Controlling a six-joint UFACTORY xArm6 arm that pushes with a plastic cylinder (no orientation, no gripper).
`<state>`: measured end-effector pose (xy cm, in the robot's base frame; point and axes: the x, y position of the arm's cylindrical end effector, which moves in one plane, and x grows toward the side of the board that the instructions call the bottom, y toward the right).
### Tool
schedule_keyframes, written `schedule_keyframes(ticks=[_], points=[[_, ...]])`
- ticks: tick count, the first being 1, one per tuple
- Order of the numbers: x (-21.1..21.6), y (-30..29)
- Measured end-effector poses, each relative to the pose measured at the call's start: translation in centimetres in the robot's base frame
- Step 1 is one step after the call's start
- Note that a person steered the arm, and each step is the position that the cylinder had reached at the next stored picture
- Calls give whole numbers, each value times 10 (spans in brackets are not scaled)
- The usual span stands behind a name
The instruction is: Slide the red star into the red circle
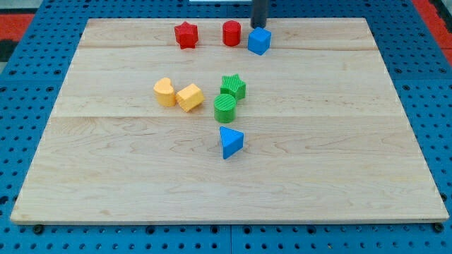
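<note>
The red star lies near the view's top edge of the wooden board, left of centre. The red circle, a short red cylinder, stands a little to its right with a gap between them. A blue cube sits just right of the red circle. My tip comes down from the view's top and ends right behind the blue cube, to the right of the red circle and well right of the red star.
A yellow heart and a yellow hexagon-like block touch at the middle left. A green star sits above a green cylinder. A blue triangle lies below them. The wooden board rests on a blue pegboard.
</note>
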<state>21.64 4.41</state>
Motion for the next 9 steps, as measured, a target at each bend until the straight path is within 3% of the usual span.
schedule_keyframes(ticks=[1,3,4,5,7,8,9], points=[[28,-30],[25,-44],[73,-46],[86,-79],[47,-176],[4,-185],[-10,-142]])
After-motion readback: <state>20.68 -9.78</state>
